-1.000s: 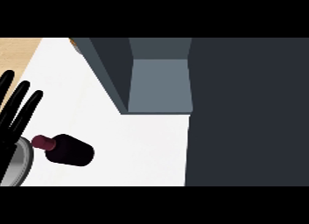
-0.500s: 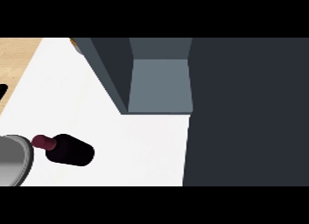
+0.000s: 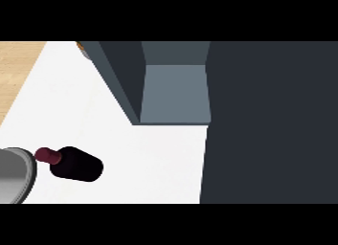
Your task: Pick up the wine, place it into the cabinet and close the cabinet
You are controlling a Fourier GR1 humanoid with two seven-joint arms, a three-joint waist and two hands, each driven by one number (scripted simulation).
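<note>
Wine bottle point(image 3: 73, 163) on white desk point(image 3: 129, 153), lower left, well apart from open cabinet point(image 3: 173, 93). Grey metal dish touching bottle's cap end; no robot hand visible, so its state unknown. Risk: hand nudges bottle, it tips or rolls before grasp.

The grey rounded metal dish at the near left is cut off by the left and lower edges, and no fingers show. It hides part of the white desk point(image 3: 129, 158). The dark wine bottle with a maroon cap point(image 3: 71, 163) touches or is overlapped by that dish; which, I cannot tell. The open grey-blue cabinet point(image 3: 173, 93) runs off the top, and its wide dark door point(image 3: 277, 124) off the right.
</note>
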